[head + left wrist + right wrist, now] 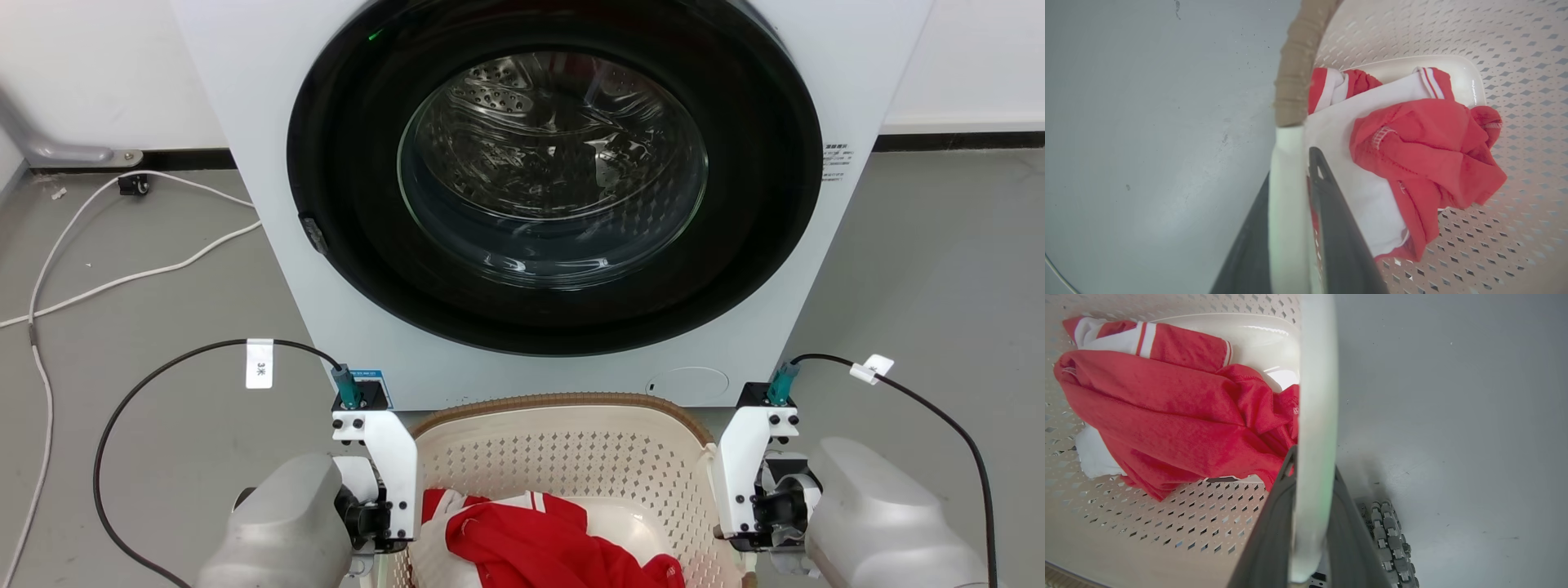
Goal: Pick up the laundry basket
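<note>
The laundry basket [571, 453] is cream with perforated walls and a brown woven rim [563, 401]. It sits on the floor at the bottom centre of the head view, in front of the washer. A red and white garment [539, 543] lies inside it. My left gripper [1290, 167] is at the basket's left side, its two dark fingers closed either side of the white handle [1286, 196]. My right gripper [1314, 461] clamps the opposite white handle [1316, 396] the same way. In the head view their white brackets [380, 465] [747, 474] flank the basket.
A white front-loading washer [269, 98] with its round dark door [555, 188] shut stands just behind the basket. White cables [122, 278] trail over the grey floor at the left. A ribbed roller wheel [1388, 539] shows on the floor by the right handle.
</note>
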Tool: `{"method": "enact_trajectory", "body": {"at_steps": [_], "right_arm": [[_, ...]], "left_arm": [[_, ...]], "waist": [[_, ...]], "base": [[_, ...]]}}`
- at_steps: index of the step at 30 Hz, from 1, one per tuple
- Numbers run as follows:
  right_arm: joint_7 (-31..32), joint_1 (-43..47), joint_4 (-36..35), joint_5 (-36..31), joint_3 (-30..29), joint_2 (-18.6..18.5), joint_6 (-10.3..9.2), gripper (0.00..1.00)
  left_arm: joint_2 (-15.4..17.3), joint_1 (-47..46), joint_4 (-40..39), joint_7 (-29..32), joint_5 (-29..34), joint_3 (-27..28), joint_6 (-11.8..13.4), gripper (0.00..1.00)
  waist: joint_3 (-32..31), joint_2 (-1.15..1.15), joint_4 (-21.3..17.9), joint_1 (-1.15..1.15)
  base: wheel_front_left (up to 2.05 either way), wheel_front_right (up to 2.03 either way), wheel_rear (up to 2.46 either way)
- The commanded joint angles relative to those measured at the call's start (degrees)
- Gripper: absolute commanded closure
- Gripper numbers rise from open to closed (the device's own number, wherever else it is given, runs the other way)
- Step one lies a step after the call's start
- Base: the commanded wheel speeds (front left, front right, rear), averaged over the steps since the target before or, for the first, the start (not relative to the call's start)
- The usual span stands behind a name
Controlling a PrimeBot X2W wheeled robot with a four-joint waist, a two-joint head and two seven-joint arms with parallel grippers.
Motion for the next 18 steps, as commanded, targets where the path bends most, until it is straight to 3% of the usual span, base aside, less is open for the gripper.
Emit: {"method": "enact_trajectory", "body": {"at_steps": [1, 18], "right_arm": [[-0.02, 0.26, -1.24, 0.43, -0.34, 2.55, 0.83, 1.0], [0.45, 0.56, -1.23, -0.96, -1.84, 2.52, 0.83, 1.0]], "left_arm": [[-2.63, -0.41, -1.22, -0.05, -0.59, -0.1, -0.96, 1.0], [-2.42, -0.45, -1.05, -0.63, -1.99, -1.05, -0.95, 1.0]], "waist": [[0.02, 0.0, -0.02, 0.0], [0.31, 0.0, 0.02, 0.0]], "base": [[0.0, 0.0, 0.0], [0.0, 0.0, 0.0]]}}
